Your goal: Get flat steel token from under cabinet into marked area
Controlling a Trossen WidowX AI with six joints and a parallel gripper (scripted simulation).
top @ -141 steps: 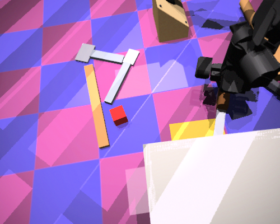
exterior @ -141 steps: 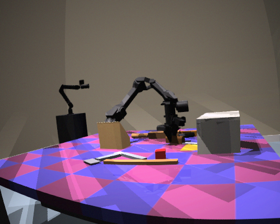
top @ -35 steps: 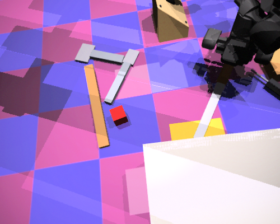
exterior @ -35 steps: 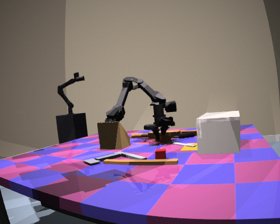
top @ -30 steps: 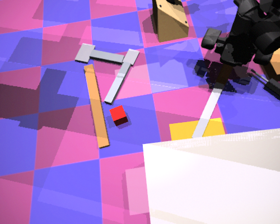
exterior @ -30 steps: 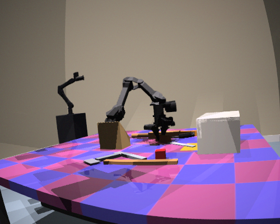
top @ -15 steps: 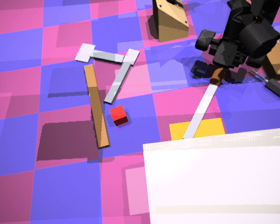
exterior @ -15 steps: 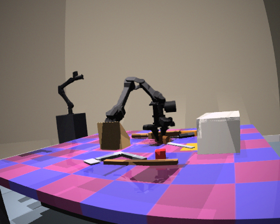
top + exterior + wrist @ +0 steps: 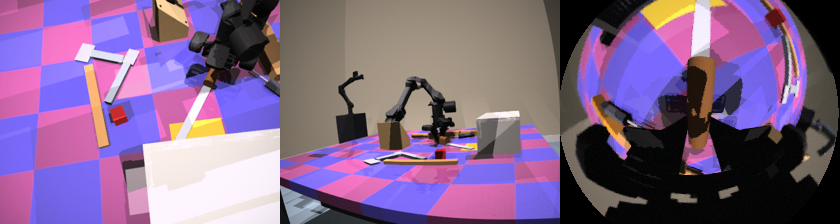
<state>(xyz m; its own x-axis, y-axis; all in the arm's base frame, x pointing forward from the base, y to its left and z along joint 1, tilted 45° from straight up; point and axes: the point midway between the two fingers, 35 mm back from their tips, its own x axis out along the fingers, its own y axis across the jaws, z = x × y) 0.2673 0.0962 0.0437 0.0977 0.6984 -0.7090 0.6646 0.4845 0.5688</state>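
Brown handle of 1 flat blade (image 9: 194,112) (image 9: 460,146) (image 9: 701,30) gripped by gripper (image 9: 214,68) (image 9: 439,142) (image 9: 698,118). Yellow area (image 9: 208,126) (image 9: 473,145) (image 9: 662,14) crossed by blade, ahead of gripper.

Top view steeply down, close; exterior low, sideways, farther back; wrist near, both sharing red block (image 9: 119,115) (image 9: 440,154) (image 9: 775,18)

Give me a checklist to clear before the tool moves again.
1. Hand shut on the brown-handled flat blade: ok.
2. Blade directed toward the cabinet: ok.
3. Blade extends over the yellow marked area: ok.
4. Red cube away from the blade: ok.
5. Steel token in sight: not ok, no view shows it.
6. Blade touching the token: cannot tell.
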